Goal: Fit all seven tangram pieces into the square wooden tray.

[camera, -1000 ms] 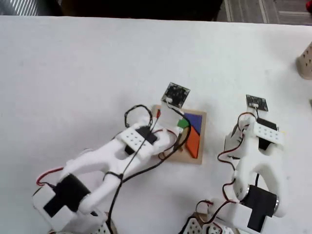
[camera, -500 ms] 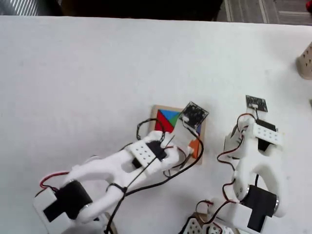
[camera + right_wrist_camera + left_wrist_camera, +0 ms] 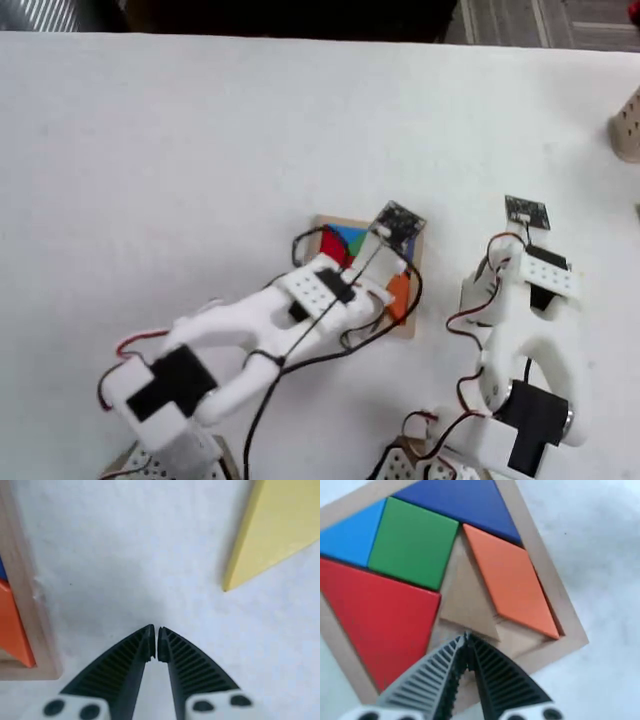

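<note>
Left gripper (image 3: 467, 641): I am seeing its ribbed fingers pressed together with nothing between them. The tip is sitting over the bare wood inside the tray (image 3: 555, 597), at the small wood-coloured triangle between the red triangle (image 3: 380, 625) and the orange parallelogram (image 3: 512, 587). I am not managing to tell whether it is touching the wood.

Right gripper (image 3: 154, 643): I am reading its fingers as closed and empty. It is hanging over the white table (image 3: 200, 130), between the tray's corner and the yellow piece (image 3: 280, 525).

Tray: in the high view it is lying near the middle of the table, with the left arm (image 3: 250, 325) stretching across its near side and covering part of it.

Pieces in the tray: I am counting six. The dark blue triangle (image 3: 460, 500) is lying along one rim. The green square (image 3: 412, 542) is touching it, with the light blue triangle (image 3: 345, 535) beside that. The red triangle is lying against the green square. The orange parallelogram is lying along the rim next to the dark blue triangle. A small wood-coloured triangle is lying between the red triangle and the orange parallelogram.

Piece outside: the yellow piece is lying flat on the table, apart from the tray.

Right arm (image 3: 525, 300): it is standing beside the tray, well clear of the left arm.
</note>
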Controlling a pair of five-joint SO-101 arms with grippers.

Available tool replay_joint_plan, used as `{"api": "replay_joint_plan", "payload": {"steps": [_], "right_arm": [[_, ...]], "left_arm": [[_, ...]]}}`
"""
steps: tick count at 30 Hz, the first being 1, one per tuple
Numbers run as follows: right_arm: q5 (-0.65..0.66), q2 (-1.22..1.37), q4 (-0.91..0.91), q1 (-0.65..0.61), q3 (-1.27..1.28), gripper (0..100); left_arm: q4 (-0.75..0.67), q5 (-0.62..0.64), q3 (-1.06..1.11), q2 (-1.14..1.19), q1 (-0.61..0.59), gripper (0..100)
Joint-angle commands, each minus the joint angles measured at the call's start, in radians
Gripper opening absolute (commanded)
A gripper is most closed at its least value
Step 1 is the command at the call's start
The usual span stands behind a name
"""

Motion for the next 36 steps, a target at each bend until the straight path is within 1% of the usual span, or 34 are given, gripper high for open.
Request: {"api": "replay_joint_plan", "payload": {"steps": [1, 7, 14, 17, 20, 25, 30, 33, 36], "right_arm": [[0.005, -0.036, -0.012, 0.01, -0.005, 1.8], [0.009, -0.036, -0.012, 0.01, -0.005, 1.8], [0.011, -0.036, -0.012, 0.01, -0.005, 1.8], [0.011, -0.036, -0.012, 0.01, -0.005, 1.8], [0.011, -0.036, -0.012, 0.008, -0.005, 1.8], [0.011, -0.036, -0.012, 0.008, -0.005, 1.8], [0.009, -0.036, -0.013, 0.01, -0.005, 1.8], [0.003, -0.036, -0.033, 0.01, -0.003, 1.8], [0.003, -0.036, -0.035, 0.01, -0.003, 1.8]], "left_arm": [[0.012, 0.038, -0.161, 0.096, -0.007, 2], [0.005, 0.063, -0.241, 0.14, -0.007, 2], [-0.038, 0.068, -0.252, 0.151, -0.015, 2], [-0.026, 0.064, -0.25, 0.147, -0.012, 2], [0.035, 0.061, -0.259, 0.128, -0.007, 2], [0.1, 0.06, -0.213, -0.018, -0.008, 2], [0.097, 0.057, -0.087, -0.217, -0.028, 3], [0.086, 0.0, -0.023, -0.332, -0.079, 3], [0.017, -0.044, 0.057, -0.435, -0.17, 3]]}}
